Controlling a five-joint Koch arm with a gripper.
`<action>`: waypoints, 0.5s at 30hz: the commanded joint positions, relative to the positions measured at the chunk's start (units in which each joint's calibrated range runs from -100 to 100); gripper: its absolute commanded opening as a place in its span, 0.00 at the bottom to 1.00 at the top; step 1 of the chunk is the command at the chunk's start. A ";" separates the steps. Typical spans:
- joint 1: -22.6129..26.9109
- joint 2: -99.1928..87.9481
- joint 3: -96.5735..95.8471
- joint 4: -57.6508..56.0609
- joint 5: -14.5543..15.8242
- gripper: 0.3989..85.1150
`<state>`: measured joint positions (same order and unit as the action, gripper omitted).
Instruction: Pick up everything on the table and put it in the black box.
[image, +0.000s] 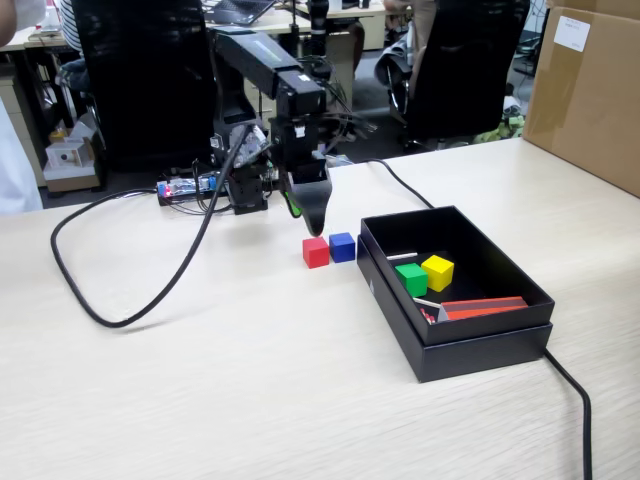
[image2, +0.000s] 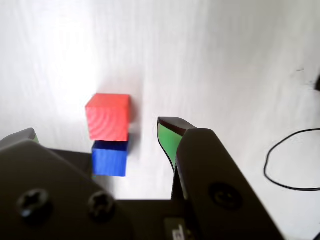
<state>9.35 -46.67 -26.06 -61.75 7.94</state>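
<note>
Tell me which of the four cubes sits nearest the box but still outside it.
The blue cube. It rests on the table right beside the black box, with the red cube on its far side; the green and yellow cubes are already inside.

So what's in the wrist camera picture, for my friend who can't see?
The open tool hangs above a red cube touching a blue cube on the pale table. A black cable loops at the right.

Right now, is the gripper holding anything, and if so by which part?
Nothing is held. The gripper is open and empty above the red cube and blue cube, which sit on the table.
</note>
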 joint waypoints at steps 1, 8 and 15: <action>0.10 2.89 0.22 4.00 0.88 0.56; 0.10 13.10 0.86 7.71 1.56 0.56; -0.05 19.07 1.95 10.04 2.15 0.41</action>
<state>9.40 -27.51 -27.52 -51.61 9.30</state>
